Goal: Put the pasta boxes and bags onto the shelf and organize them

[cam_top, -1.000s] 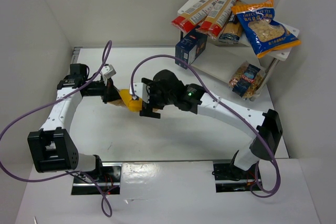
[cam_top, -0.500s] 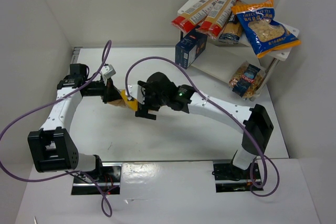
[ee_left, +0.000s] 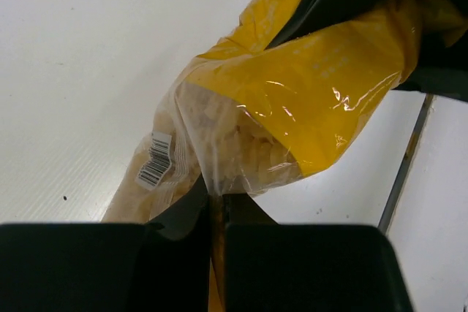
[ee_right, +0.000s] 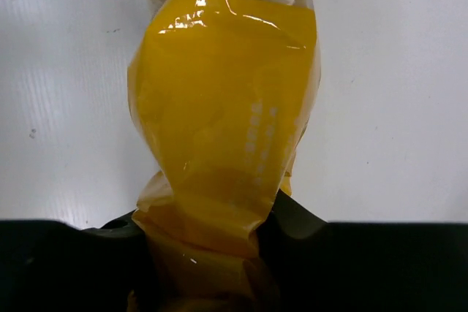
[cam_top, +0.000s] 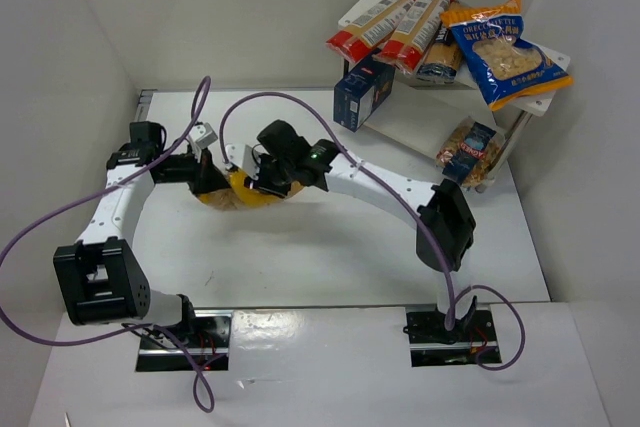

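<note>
The bag [ee_left: 322, 100] is yellow with a clear window [ee_left: 219, 144] and a black-and-white barcode [ee_left: 152, 166]. The fingers [ee_left: 307, 268] are black, the surface [ee_left: 73, 71] white.

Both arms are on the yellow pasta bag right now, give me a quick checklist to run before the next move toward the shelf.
1. Right gripper shut on the yellow bag: ok, one end is pinched between its fingers.
2. Left gripper shut on the bag's other end: ok, but it must open before the right arm carries it off.
3. Bag intact: ok, no tear shows.
4. Bag lifted off the table: cannot tell.
5. Room on top of the shelf: not ok, the red-and-cream bags and blue-and-orange bag crowd it.
6. Room on the lower board: ok, bare between the dark blue box and small clear bag.
</note>
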